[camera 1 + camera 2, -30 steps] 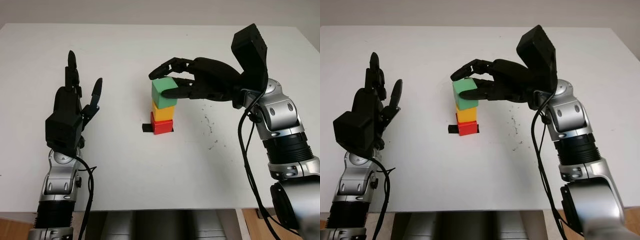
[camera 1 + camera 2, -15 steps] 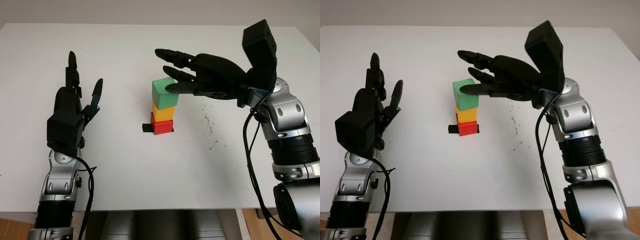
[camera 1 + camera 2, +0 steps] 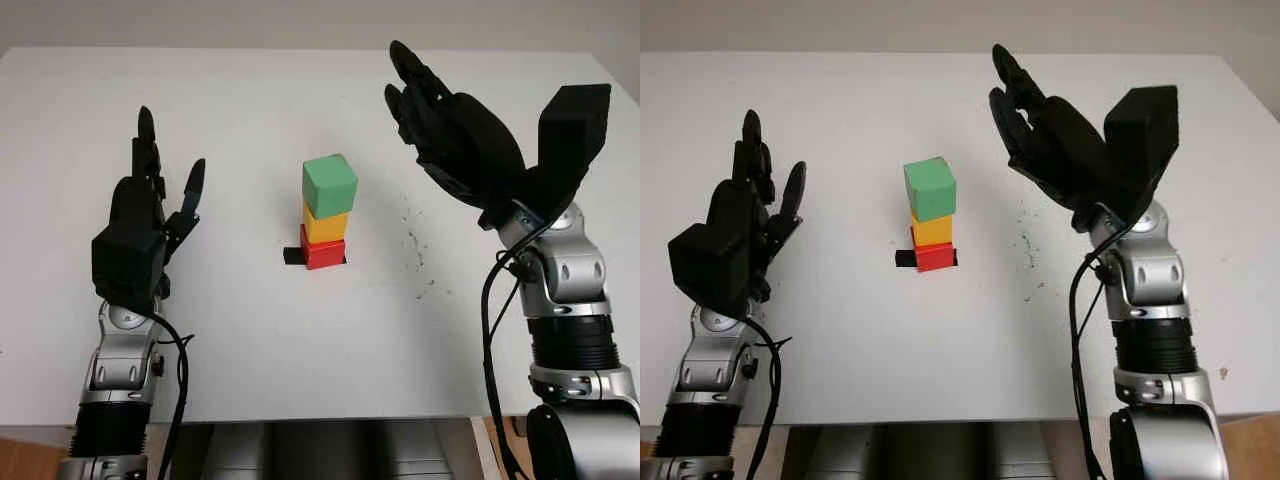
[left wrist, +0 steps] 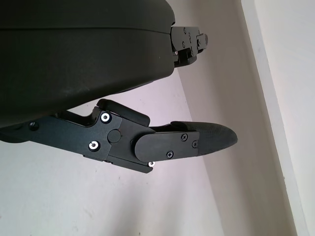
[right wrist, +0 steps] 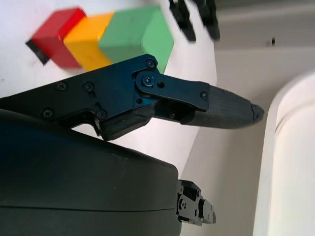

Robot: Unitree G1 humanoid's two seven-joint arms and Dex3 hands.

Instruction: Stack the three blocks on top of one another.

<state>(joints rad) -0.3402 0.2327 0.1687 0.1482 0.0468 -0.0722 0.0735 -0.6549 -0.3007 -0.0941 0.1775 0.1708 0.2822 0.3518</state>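
On the white table (image 3: 250, 340), a green cube-shaped block (image 3: 329, 185) sits on a yellow cube-shaped block (image 3: 326, 226), which sits on a red cube-shaped block (image 3: 323, 253), all three forming one upright stack beside a small black marker (image 3: 293, 256) on the tabletop. The right hand (image 3: 452, 140) is raised to the right of the stack, open and holding nothing, apart from the green block. Its wrist view shows the stack side-on beyond one finger (image 5: 197, 105). The left hand (image 3: 140, 225) is open, well to the left.
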